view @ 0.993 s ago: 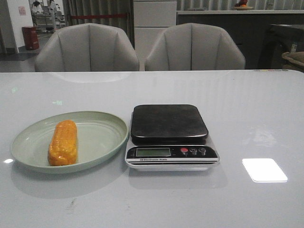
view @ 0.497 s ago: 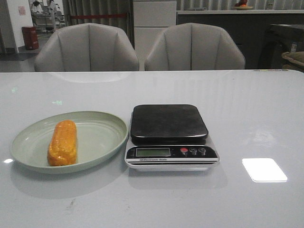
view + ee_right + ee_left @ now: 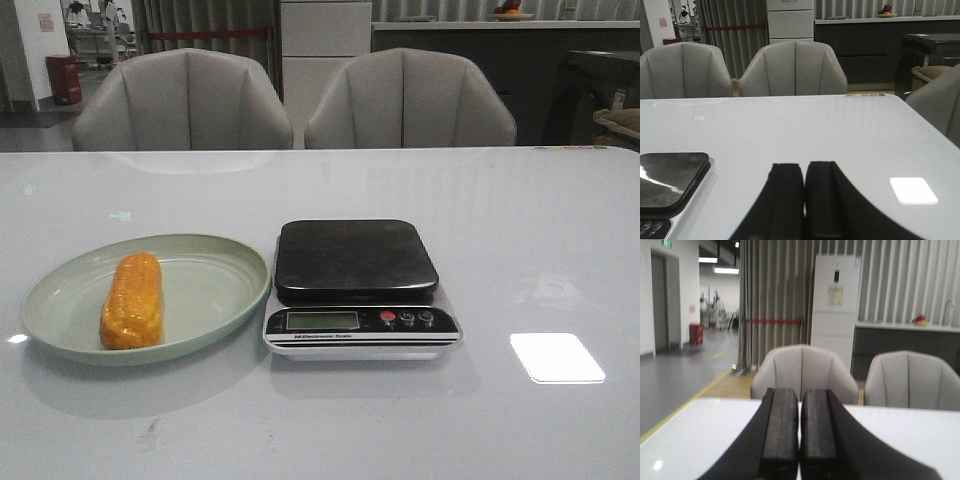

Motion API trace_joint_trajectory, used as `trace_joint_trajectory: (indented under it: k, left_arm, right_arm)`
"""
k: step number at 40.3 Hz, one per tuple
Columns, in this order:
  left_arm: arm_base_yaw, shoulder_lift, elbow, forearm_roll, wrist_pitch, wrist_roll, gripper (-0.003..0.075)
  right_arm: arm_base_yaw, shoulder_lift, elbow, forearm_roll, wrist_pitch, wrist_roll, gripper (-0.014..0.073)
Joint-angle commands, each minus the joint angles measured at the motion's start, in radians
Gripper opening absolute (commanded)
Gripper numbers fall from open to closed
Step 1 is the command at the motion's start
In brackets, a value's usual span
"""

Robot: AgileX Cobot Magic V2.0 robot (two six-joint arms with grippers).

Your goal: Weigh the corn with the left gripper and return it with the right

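The orange-yellow corn (image 3: 132,300) lies lengthwise on the left part of a pale green plate (image 3: 215,290) at the front left of the table. A kitchen scale (image 3: 356,260) with a black platform and a small display stands just right of the plate; its corner also shows in the right wrist view (image 3: 667,177). Neither gripper shows in the front view. My left gripper (image 3: 800,395) is shut and empty, held above the table and pointing at the chairs. My right gripper (image 3: 805,167) is shut and empty, above the table to the right of the scale.
Two grey chairs (image 3: 185,100) stand behind the table's far edge. A bright patch of reflected light (image 3: 556,357) lies on the table at the front right. A tall white cabinet (image 3: 836,305) and a dark counter stand far behind.
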Motion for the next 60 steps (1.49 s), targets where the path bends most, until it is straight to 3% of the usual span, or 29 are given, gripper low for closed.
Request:
trace_joint_trajectory:
  k: [1,15,27,30,37,40,60]
  left_arm:
    - [-0.004,0.082,-0.116,-0.01,0.084,-0.01,0.0132]
    - [-0.163,0.219,-0.162,-0.045,0.248,-0.008,0.0132]
    - [-0.184,0.227,-0.155,-0.04,0.204,-0.008,0.0149]
    - [-0.184,0.231,-0.155,-0.04,0.207,-0.008,0.0214]
    - [-0.184,0.245,-0.157,-0.04,0.214,-0.008,0.0496]
    - [-0.184,0.265,-0.159,-0.04,0.222,-0.008,0.0559]
    - [-0.184,0.677,-0.421,-0.161,0.414,-0.007,0.0575]
  right_arm:
    - [-0.002,-0.019,0.005,-0.011,-0.086,-0.003,0.0165]
    - [-0.002,-0.019,0.005,-0.011,-0.086,-0.003,0.0165]
    - [-0.002,-0.019,0.005,-0.011,-0.086,-0.003,0.0165]
    - [-0.002,-0.019,0.005,-0.011,-0.086,-0.003,0.0165]
    - [-0.002,-0.019,0.005,-0.011,-0.086,-0.003,0.0165]
    - [-0.002,-0.019,0.005,-0.011,-0.086,-0.003,0.0165]
    - [-0.002,-0.019,0.005,-0.011,-0.086,-0.003,0.0165]
